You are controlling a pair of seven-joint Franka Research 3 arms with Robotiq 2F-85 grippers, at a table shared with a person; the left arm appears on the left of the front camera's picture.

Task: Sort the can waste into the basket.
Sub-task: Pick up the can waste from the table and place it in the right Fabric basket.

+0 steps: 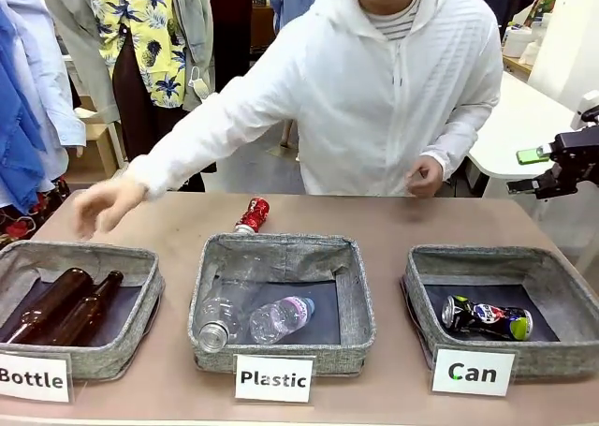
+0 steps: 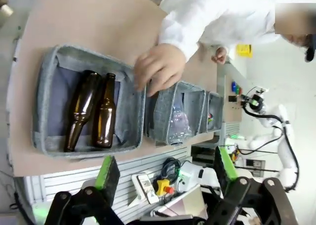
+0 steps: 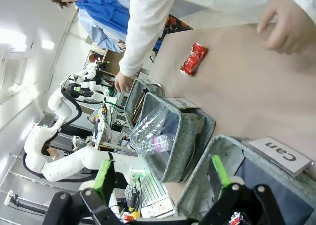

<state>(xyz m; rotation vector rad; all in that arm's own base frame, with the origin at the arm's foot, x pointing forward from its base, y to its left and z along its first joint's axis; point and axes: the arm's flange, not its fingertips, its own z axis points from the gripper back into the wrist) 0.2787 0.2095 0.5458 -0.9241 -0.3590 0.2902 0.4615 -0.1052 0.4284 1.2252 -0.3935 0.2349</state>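
Observation:
A dented red can [image 1: 251,215] lies on the table just behind the middle basket; it also appears as the red can [image 3: 193,58] in the right wrist view. A dark can [image 1: 487,317] with a silver top and green end lies inside the grey basket [image 1: 501,257] signed "Can" at the right. My right gripper [image 1: 526,171] hovers open above the table's far right edge, behind that basket. In its own view the right gripper [image 3: 163,173] stands open over the Can basket [image 3: 217,153]. My left gripper [image 2: 165,170] is open, empty, off the table's near edge.
The person's hand [image 1: 108,204] reaches over the table's left side; the other hand [image 1: 423,176] rests at the far edge. Brown bottles [image 1: 65,306] lie in the "Bottle" basket [image 1: 84,253]. Clear plastic bottles [image 1: 253,318] lie in the "Plastic" basket [image 1: 281,248].

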